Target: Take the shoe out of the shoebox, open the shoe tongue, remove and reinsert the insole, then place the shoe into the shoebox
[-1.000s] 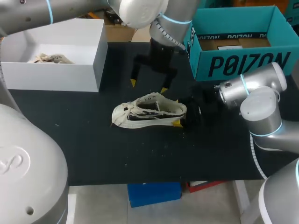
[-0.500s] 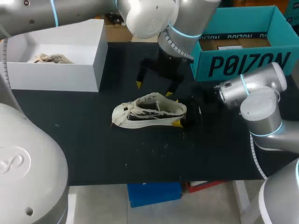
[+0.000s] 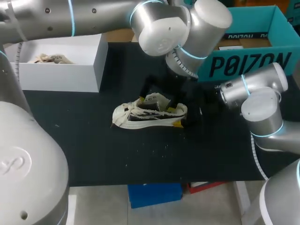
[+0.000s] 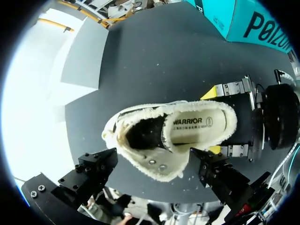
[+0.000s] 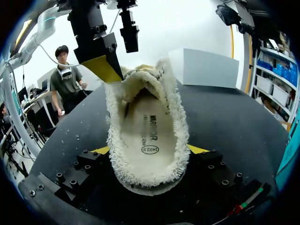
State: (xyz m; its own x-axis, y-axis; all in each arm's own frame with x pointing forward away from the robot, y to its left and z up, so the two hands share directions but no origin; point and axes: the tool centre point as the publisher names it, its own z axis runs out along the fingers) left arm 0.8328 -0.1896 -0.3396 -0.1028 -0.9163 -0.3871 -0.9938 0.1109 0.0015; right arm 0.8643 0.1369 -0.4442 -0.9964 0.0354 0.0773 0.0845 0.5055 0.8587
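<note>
Near the middle of the black tabletop [image 3: 93,150] lies the cream shoe [image 3: 149,112], out of either box, opening upward. In the head view its toe points toward 9 o'clock and its heel toward 3 o'clock. A fleecy lining runs round its collar, and the pale insole [image 4: 194,123] lies flat inside, its printed heel end in plain sight. The right arm comes in from 3 o'clock. The right pincer [image 5: 149,151] is clamped on the heel, with a yellow pad pressed to the fleece on each side, so it holds the shoe from two sides. The left arm reaches across from 10 o'clock, and the left pincer [image 4: 153,161] hangs just above the shoe's middle with its fingers [image 4: 96,171] spread wide. In the left wrist view one finger stands beside the toe half and the other beside the heel half, with the shoe's near side wall between them. I cannot tell whether either finger touches the fleece, and nothing is gripped between them. A white box [image 3: 89,70] sits at 10 o'clock from the shoe, apart from it, with a cream bundle [image 3: 47,59] inside that is too small to make out. A teal box [image 3: 243,65] stands at 2 o'clock, partly behind the left arm. Pale specks [image 3: 164,147] dot the tabletop at 5 o'clock from the shoe.
</note>
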